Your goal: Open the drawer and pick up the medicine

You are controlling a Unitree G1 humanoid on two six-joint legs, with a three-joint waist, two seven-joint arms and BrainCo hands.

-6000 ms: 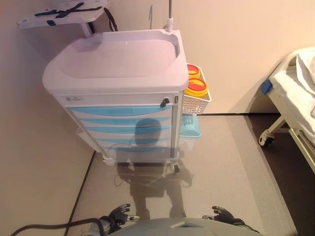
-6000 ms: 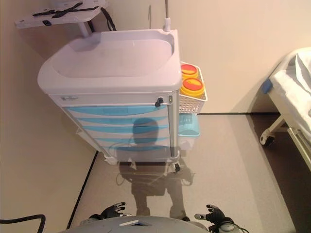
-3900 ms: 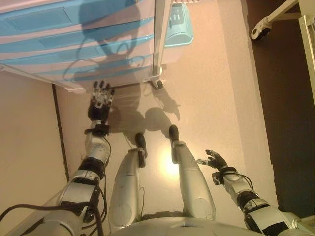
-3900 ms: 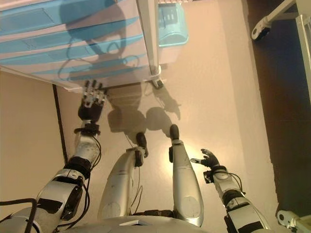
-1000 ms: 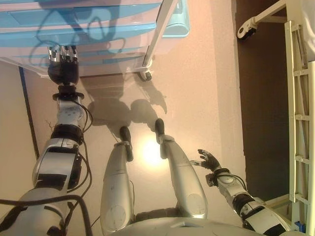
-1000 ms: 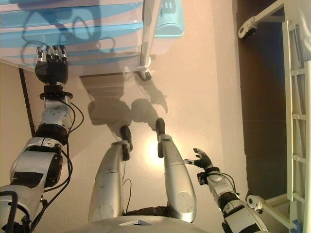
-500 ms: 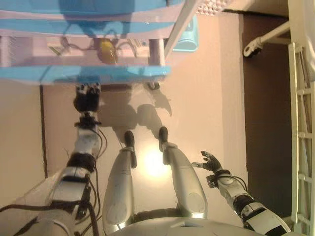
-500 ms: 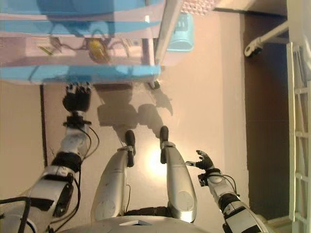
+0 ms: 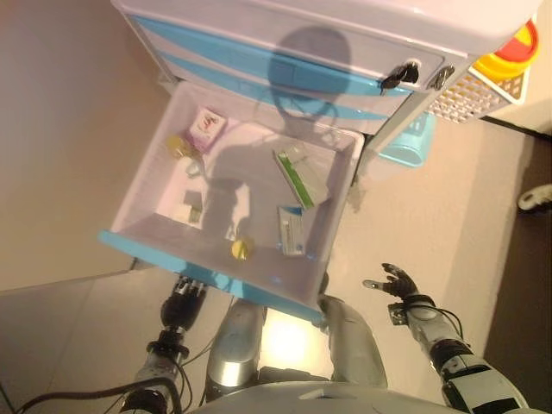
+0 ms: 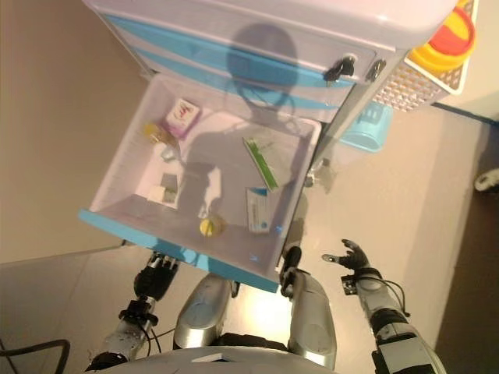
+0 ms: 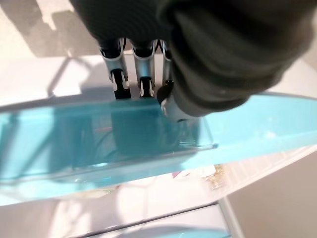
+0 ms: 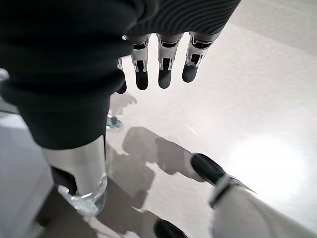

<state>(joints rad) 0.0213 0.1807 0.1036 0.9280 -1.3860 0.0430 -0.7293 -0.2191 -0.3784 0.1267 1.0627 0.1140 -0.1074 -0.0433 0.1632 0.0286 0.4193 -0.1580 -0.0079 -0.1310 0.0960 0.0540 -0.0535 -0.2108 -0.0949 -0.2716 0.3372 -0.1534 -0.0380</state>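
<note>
Your drawer stands pulled far out of the cart, with the medicine inside: a green-and-white box and a blue-and-white box on its right half, a pink box at the far left, a yellow piece near the front. The boxes look light, stiff and smooth; take one across its long edges. Your left hand sits under the blue front, and I cannot tell its state. Your right hand hangs relaxed over bare floor, right of the cart.
</note>
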